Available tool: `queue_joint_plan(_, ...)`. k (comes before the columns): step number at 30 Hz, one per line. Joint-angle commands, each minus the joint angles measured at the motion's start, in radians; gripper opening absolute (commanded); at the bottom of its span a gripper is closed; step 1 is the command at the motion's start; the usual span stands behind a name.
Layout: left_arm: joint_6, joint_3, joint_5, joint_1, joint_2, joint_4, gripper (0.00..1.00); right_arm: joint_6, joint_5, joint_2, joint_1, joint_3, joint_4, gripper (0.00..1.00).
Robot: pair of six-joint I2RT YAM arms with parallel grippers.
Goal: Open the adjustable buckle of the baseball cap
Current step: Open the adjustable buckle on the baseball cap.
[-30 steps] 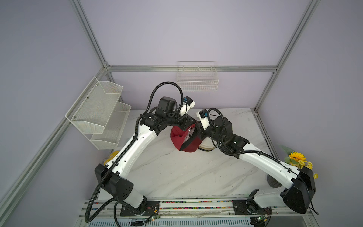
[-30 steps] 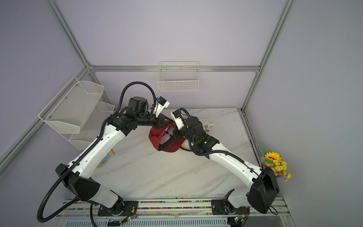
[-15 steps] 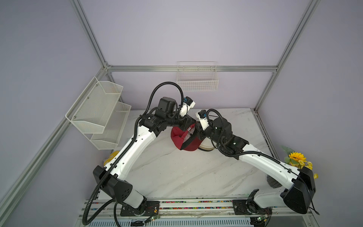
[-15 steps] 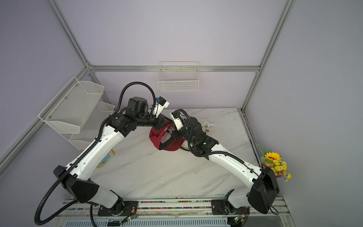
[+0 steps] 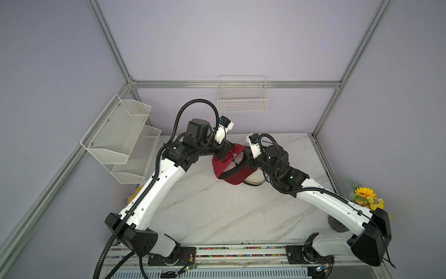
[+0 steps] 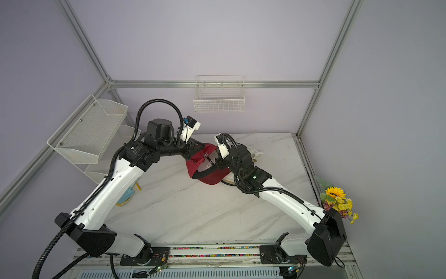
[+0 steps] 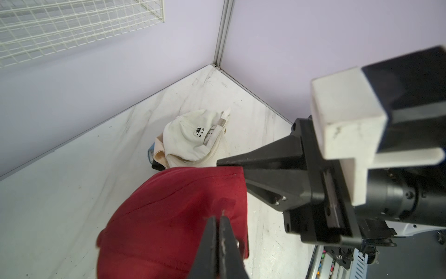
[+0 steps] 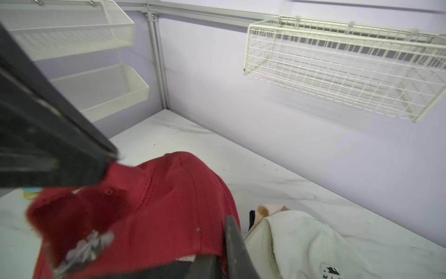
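- The red cap (image 5: 231, 169) is seen between both grippers, over the back of the marble table (image 5: 217, 212), just beside a white cap (image 7: 190, 137).
- Its fabric is pinched by the left gripper (image 7: 219, 232), whose fingers are pressed together.
- The right gripper (image 7: 224, 165) is set against the cap's rim; it is barely open.

We see a white marbled tabletop (image 5: 217, 212); a cream cap (image 7: 190, 135) lies on it toward the back, a yellow-blue item (image 6: 128, 193) at its left edge.
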Motion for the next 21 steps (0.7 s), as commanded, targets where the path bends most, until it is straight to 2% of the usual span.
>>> queue_joint_plan(1,0.014,0.007,-0.019,0.003,-0.031,0.006,0.0,0.014,0.036,-0.019,-0.006,-0.007,0.001,0.1)
queue_joint_plan(5,0.014,0.007,-0.016,0.005,-0.03,0.006,0.0,0.015,0.031,-0.016,-0.009,-0.003,0.001,0.0)
queue_joint_plan(11,0.012,-0.094,-0.02,0.005,-0.031,0.012,0.0,0.043,0.028,-0.001,-0.029,0.052,-0.005,0.0)
queue_joint_plan(15,0.006,-0.203,-0.057,0.005,-0.097,0.016,0.0,0.091,0.024,0.02,-0.081,0.13,-0.028,0.0)
queue_joint_plan(18,0.002,-0.264,-0.092,0.005,-0.139,0.023,0.0,0.142,-0.041,0.023,-0.153,0.179,-0.04,0.0)
queue_joint_plan(21,-0.01,-0.302,-0.101,0.005,-0.167,0.047,0.0,0.15,-0.06,0.046,-0.166,0.22,-0.051,0.0)
